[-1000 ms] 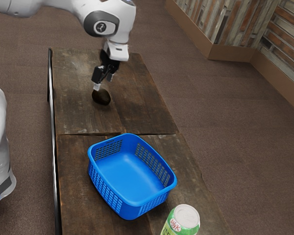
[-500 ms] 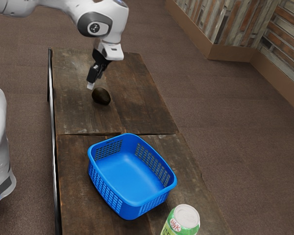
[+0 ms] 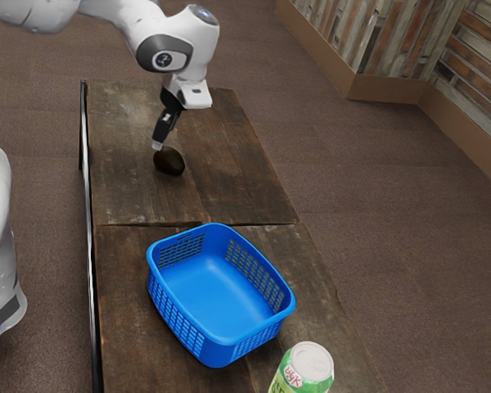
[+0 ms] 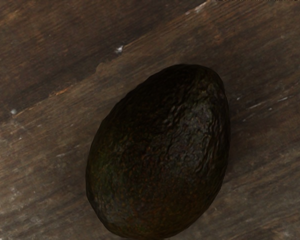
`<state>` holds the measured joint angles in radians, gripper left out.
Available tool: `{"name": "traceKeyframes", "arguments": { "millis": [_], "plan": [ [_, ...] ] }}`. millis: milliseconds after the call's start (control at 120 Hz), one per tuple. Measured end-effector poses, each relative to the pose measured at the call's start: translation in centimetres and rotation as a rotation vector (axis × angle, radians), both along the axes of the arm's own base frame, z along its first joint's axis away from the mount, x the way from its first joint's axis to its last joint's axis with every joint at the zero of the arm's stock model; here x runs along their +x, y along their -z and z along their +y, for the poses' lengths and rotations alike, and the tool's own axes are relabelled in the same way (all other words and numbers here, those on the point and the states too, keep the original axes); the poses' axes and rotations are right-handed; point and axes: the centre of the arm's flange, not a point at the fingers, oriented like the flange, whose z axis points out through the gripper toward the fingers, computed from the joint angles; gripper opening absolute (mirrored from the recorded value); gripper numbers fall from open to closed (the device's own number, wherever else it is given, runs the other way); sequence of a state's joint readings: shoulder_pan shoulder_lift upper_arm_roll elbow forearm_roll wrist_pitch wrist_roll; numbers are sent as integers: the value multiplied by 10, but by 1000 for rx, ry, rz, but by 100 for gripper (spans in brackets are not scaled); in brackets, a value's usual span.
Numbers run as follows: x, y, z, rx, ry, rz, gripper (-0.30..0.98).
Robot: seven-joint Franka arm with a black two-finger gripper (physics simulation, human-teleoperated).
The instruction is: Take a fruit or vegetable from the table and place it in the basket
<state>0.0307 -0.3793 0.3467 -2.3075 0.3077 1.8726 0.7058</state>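
- At eleven o'clock from the avocado (image 3: 170, 162) in the exterior view, the hand (image 3: 157, 146) slants, tip toward seven.
- Apart or together: I cannot tell.

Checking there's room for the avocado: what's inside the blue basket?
Nothing I can see: the blue basket shows bare floor. Its near wall hides that wall's inner face and perhaps some floor along it.
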Motion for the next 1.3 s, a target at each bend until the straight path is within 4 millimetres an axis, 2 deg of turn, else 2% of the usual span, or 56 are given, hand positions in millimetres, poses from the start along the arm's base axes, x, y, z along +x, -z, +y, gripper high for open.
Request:
{"name": "traceKeyframes", "arguments": {
  "millis": [250,575,1108,1175,1300],
  "plan": [
    [2,9,-2,4,-9,-4,69],
    [18,37,-4,4,-16,20,69],
    [30,63,-7,-9,-27,46,69],
    [31,67,-7,-9,-26,51,64],
    [32,68,-7,-7,-26,49,41]
  ]
}}
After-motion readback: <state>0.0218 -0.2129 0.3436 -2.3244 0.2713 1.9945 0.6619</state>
